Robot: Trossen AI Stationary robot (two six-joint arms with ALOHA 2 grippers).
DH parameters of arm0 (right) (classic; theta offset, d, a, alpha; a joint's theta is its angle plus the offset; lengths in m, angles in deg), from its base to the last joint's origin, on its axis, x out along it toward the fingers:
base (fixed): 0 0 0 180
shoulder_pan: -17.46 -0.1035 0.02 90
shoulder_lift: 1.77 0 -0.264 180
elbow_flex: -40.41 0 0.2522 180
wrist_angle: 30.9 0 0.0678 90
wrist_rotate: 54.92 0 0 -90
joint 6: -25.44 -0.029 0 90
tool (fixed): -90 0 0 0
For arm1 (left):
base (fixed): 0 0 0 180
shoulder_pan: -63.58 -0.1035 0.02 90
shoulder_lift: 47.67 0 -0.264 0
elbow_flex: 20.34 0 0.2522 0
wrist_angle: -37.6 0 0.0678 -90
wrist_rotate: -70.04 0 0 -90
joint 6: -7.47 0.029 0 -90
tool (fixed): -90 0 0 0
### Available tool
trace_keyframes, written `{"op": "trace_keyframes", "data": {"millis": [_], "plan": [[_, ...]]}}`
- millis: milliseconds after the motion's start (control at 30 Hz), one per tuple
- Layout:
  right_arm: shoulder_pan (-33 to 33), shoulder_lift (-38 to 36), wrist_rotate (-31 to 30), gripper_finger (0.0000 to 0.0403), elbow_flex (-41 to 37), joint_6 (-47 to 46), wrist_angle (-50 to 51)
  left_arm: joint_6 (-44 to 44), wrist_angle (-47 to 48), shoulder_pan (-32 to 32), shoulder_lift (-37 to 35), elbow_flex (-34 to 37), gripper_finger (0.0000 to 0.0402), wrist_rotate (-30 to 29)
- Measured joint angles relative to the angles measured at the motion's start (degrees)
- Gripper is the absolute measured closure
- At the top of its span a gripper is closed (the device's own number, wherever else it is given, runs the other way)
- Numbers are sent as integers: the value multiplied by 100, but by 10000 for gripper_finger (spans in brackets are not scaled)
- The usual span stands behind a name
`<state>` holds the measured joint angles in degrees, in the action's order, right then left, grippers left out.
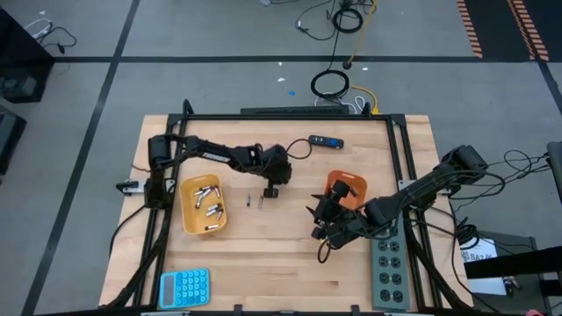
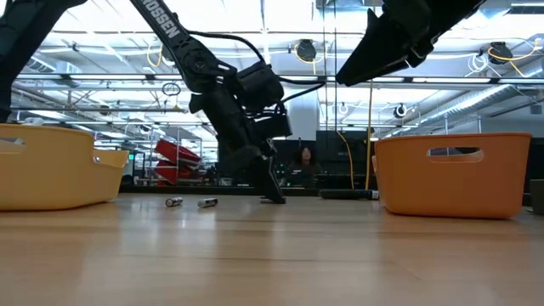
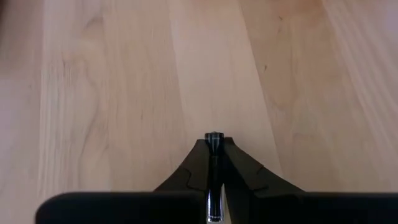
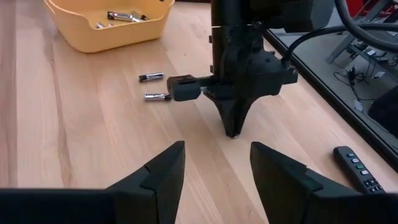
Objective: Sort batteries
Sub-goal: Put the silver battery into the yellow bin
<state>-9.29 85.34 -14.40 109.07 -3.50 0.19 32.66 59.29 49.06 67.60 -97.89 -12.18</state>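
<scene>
Batteries (image 4: 154, 86) on wooden table (image 1: 281, 254)

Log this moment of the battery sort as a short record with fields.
left claw: tips down at the table, shut on a battery
right claw: open, empty, raised above the table near the orange bin
loose batteries: two, lying on the wood beside the left claw
yellow bin: holds several batteries
table: wooden; blue calculator at its front edge

Two batteries (image 1: 255, 201) lie on the table (image 1: 281, 263) between the left tray (image 1: 187, 219) and right tray (image 1: 356, 182).
</scene>
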Motion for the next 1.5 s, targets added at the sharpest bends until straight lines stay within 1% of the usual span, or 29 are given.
{"op": "trace_keyframes", "data": {"millis": [67, 167, 433, 500, 533, 633, 700, 800, 933, 1067, 1200, 1300, 1400, 1500], "plan": [[0, 0, 0, 229, 0, 1, 0, -4, 51, 53, -119, 11, 375, -152], [0, 0, 0, 229, 0, 24, 12, -24, 299, 98, -384, 49, 375, -229], [0, 0, 0, 229, 0, 154, 20, -90, 1244, 117, -1145, 50, 375, -247], [0, 0, 0, 229, 0, 171, 33, -218, 1466, 172, -1303, 50, 375, -249], [0, 0, 2, 229, 0, 170, 38, -352, 1652, 207, -1426, 50, 375, -215], [-48, 0, 0, 229, 0, 31, 101, -727, 2277, 393, -1798, 110, 375, 153], [-126, 0, -1, 229, -17, -69, 82, -1027, 2457, 602, -2091, 358, 375, 239], [-244, 0, -194, 229, -147, -249, -108, -1375, 2299, 963, -2596, 873, 375, 277], [-312, 66, -419, 229, -479, -305, -758, -2132, 2197, 1337, -3260, 1708, 375, 266], [-313, 94, -408, 229, -769, -333, -1194, -2972, 2157, 1634, -4081, 2384, 375, -24], [-337, 94, -406, 229, -828, -340, -1372, -3658, 2153, 1933, -4960, 2787, 375, -329], [-339, 94, -404, 229, -826, -313, -1450, -4034, 2408, 2090, -5489, 2958, 375, -556], [-339, 92, -404, 229, -825, -170, -1597, -4340, 2537, 2155, -5861, 3153, 375, -763], [-339, 92, -402, 229, -824, -149, -1589, -4704, 2550, 2192, -6046, 3430, 375, -815]]}}
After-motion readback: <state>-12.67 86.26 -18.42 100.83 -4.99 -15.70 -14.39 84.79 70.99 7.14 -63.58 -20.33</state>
